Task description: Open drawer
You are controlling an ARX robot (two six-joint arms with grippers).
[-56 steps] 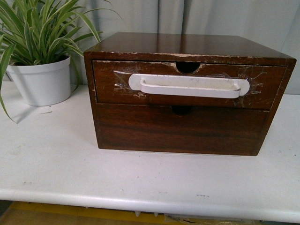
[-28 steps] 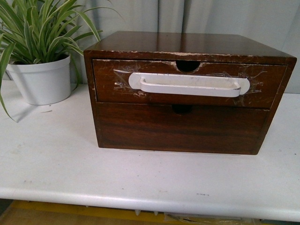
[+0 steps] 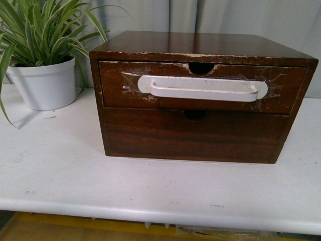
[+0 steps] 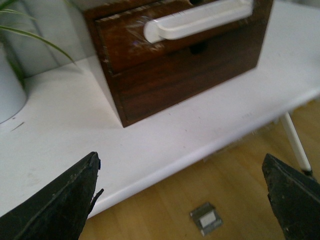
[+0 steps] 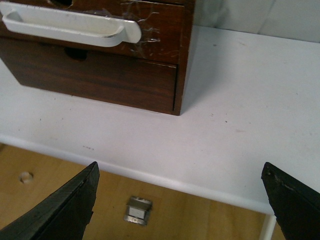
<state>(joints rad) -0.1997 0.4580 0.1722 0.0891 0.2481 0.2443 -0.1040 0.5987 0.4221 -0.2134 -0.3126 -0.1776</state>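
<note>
While both the left fingers [image 4: 60,205] and right fingers [image 5: 65,205] are spread wide, grasping nothing, they hang well short of the wooden chest [image 3: 195,45]. Its upper drawer [image 3: 115,95], white handle [image 3: 203,89] untouched, sits shut in the chest. Judgement: opening not begun; approach, grasp, pull remain.

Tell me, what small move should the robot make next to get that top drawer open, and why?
Probably bring the right gripper forward and up toward the white handle. The drawer looks shut, flush with its cabinet, and both the right gripper and the left gripper hang open short of the table edge, touching nothing. The handle's right end shows in the right wrist view.
</note>
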